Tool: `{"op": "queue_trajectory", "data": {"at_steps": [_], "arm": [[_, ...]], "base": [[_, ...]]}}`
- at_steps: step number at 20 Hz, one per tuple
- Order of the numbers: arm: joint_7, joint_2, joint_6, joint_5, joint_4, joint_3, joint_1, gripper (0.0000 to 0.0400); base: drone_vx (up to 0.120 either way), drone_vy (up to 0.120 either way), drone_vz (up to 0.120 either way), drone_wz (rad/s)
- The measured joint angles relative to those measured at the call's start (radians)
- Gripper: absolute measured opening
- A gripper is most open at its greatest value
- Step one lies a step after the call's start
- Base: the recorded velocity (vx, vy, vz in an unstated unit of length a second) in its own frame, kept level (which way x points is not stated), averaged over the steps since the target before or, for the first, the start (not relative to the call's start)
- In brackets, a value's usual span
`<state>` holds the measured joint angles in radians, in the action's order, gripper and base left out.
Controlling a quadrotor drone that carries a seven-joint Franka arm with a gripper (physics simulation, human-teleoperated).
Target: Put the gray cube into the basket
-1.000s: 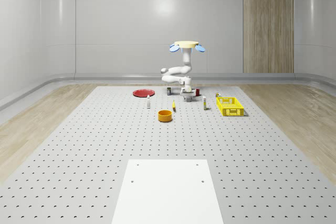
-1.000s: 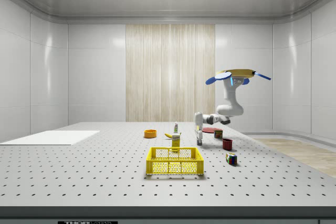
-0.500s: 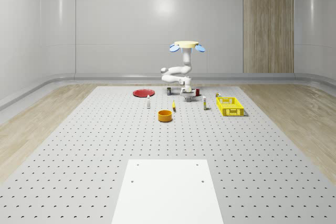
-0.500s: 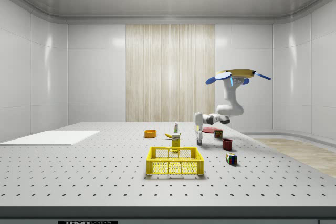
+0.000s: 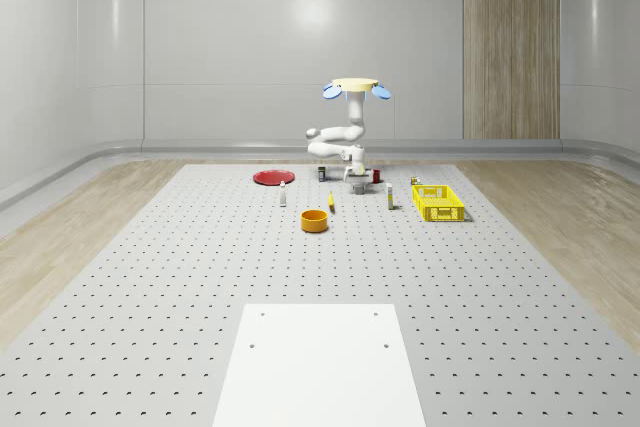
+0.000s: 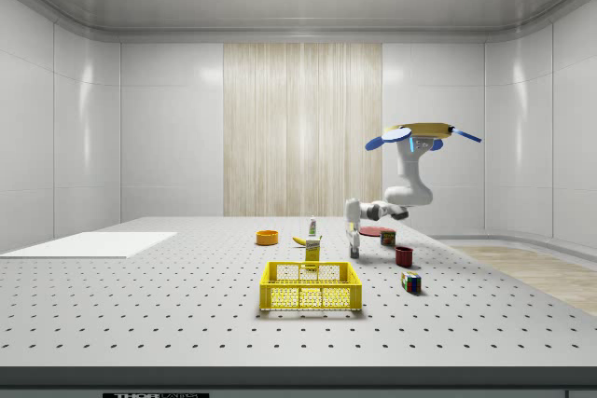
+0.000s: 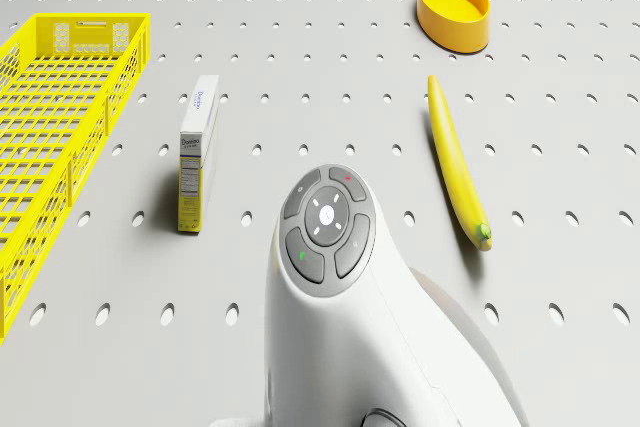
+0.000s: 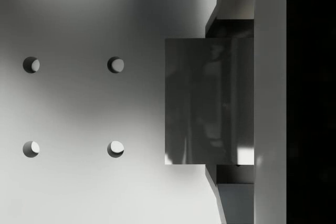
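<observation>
Wrist view first: we see the gray cube (image 8: 209,100) held close against the camera, with dark finger parts showing at two opposite edges, so we judge our gripper (image 8: 231,100) to be closed on it, the pegboard desk (image 8: 79,103) lying behind. Comparing the whole-scene pictures, a second ago our gripper (image 5: 356,183) sat down at the desk; now it is still down there, between the red plate (image 5: 272,177) and the basket (image 5: 438,203). Our drone (image 5: 355,86) has kept its hover over that same patch. We read this as the lift not having begun yet, with the cube in the grip. What remains is the lift, the carry across to the basket (image 7: 50,107), past the small box (image 7: 197,152), and the release inside it. The banana (image 7: 455,162) and the orange bowl (image 7: 454,9) lie off the path.
</observation>
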<state>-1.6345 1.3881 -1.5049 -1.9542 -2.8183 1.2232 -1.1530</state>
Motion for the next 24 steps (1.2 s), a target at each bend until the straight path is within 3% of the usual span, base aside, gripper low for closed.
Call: {"op": "queue_trajectory", "data": {"at_steps": [5,17,24], "arm": [[-0.008,0.005,0.016,0.056,-0.013,0.057,-0.002,0.025],[-0.019,0.03,0.006,0.103,-0.019,0.098,-0.011,0.025],[-0.023,0.045,-0.008,0.112,-0.018,0.103,-0.015,0.025]], "base": [[0.0,0.0,0.112,0.0],[-0.12,0.12,0.12,0.0],[0.086,0.12,0.12,0.0]]}}
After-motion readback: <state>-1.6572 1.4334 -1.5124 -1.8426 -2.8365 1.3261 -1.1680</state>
